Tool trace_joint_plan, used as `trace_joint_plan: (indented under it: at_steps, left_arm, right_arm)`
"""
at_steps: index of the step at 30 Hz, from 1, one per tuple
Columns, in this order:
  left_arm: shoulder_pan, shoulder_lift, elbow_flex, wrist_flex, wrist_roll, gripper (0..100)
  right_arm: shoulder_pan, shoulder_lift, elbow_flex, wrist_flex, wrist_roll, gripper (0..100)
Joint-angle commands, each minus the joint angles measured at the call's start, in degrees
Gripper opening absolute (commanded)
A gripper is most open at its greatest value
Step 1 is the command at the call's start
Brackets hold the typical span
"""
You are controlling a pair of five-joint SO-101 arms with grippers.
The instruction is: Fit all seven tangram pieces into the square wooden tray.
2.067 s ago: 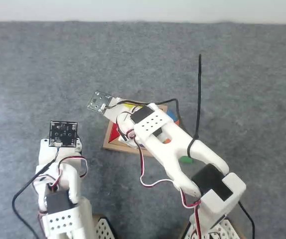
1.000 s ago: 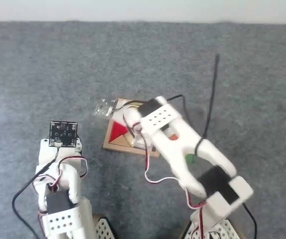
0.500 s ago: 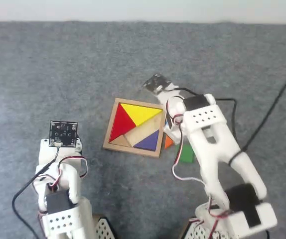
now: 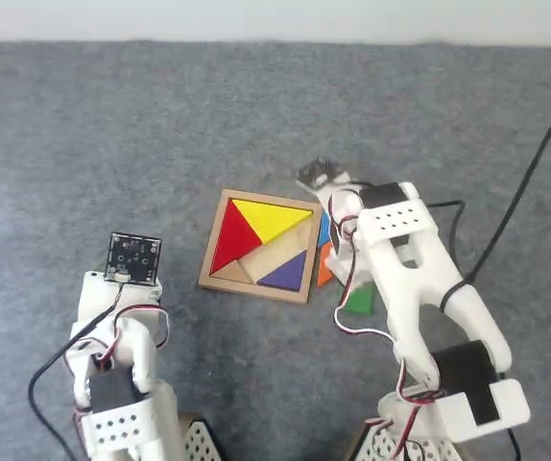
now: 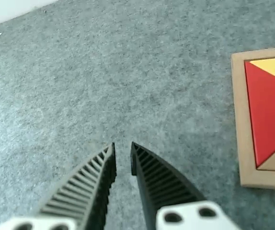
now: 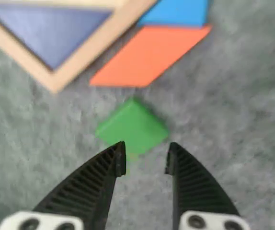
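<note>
Tray: the square wooden tray lies mid-carpet, turned a little askew.
Open room: bare grey carpet runs wide on the tray's far and left sides. The right side is crowded by loose pieces and the right arm.
In the tray: a red triangle lies along the left rim and a yellow triangle along the far rim. A purple triangle fills the near right corner, and bare wood shows between them.
Loose pieces: a blue piece, an orange parallelogram and a green square lie on the carpet just outside the tray's right rim. Blue and orange share an edge, and green sits a little apart from orange.
Right arm pose: stretched forward beside the tray, its wrist bent down over the loose pieces.
Right gripper: jaws spread about as wide as the green square, gripping nothing. The square lies just ahead of the tips, and it looks as if nothing touches it.
Left arm pose: folded back near its base, well apart from the tray.
Left gripper: jaws drawn almost together with a thin gap, nothing between them, pointing at bare carpet.
Hidden: in the high view the right arm covers parts of the blue and orange pieces. The left wrist view cuts the tray off at its edge.
</note>
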Motion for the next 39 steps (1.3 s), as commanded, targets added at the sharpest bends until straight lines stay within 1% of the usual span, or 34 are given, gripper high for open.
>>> trace_joint_plan:
  at_steps: [1,4,5,6,7,8,10,11,12,14,16,19,20,22,24,28,30,33,36,39]
  left_arm:
    - [0.0,-0.7,-2.0,0.2,-1.1,6]
    - [0.0,-0.7,-1.8,0.2,-3.3,6]
    - [0.0,-0.7,-1.8,0.2,-3.3,6]
    - [0.0,-0.7,-1.8,0.2,-3.4,6]
    - [0.0,-0.7,-1.8,0.2,-3.4,6]
    - [0.0,-0.7,-1.8,0.2,-3.5,6]
    - [0.0,-0.7,-1.6,0.2,-3.5,6]
    - [0.0,-0.7,-1.5,0.0,-3.6,6]
    - [0.0,-0.7,-1.4,-0.4,-3.6,6]
    - [-0.1,-0.7,-1.3,-0.7,-3.6,6]
    - [-0.1,-0.7,-1.3,-0.6,-3.6,6]
    - [-0.1,-0.7,-1.3,-0.6,-3.6,6]
    - [-0.1,-0.7,-1.3,-0.6,-3.6,6]
    - [-0.1,-0.7,-1.3,-0.6,-3.6,6]
    - [-0.1,-0.7,-1.3,-0.6,-3.6,6]
    - [-0.1,-0.7,-1.2,-0.6,-3.6,6]
    - [0.0,-0.7,-1.2,-0.6,-3.6,6]
    - [0.0,-0.7,-1.2,-0.6,-3.6,6]
    - [0.0,-0.7,-1.2,-0.6,-3.6,6]
    - [0.0,-0.7,-1.2,-0.6,-3.6,6]
  right_arm:
    - [0.0,-4.6,1.8,-1.1,-3.5,18.9]
    - [-1.8,-5.1,3.6,-4.4,-13.1,18.9]
    - [-2.7,-5.3,4.4,-5.7,-15.4,19.1]
    - [-3.7,-5.7,5.3,-6.3,-15.0,19.1]
    - [-4.4,-5.7,5.6,-6.6,-12.2,19.1]
    - [-4.8,-5.7,5.9,-6.6,-7.6,19.0]
    - [-5.1,-5.6,6.4,-6.8,4.9,19.1]
    - [-5.1,-5.4,6.4,-7.3,8.5,19.1]
    - [-5.1,-5.3,6.2,-7.8,8.7,19.1]
    - [-5.1,-5.6,5.6,-7.9,3.5,19.1]
    - [-5.1,-5.8,5.0,-7.6,-5.6,19.1]
    - [-4.9,-5.8,4.8,-7.5,-17.2,18.9]
    - [-4.8,-5.7,4.8,-7.6,-20.6,18.8]
    - [-4.3,-5.3,4.8,-7.3,-24.9,18.8]
    - [-2.9,-5.8,5.5,-5.5,-25.3,19.0]
    - [0.0,-6.2,5.2,-5.7,-19.1,18.8]
    - [0.1,-6.3,5.2,-5.4,-18.1,18.8]
    - [0.1,-6.4,5.3,-5.4,-19.0,18.8]
    - [-0.4,-5.8,5.4,-5.8,-22.9,18.7]
    - [-2.0,-5.3,5.7,-5.9,-23.5,18.7]
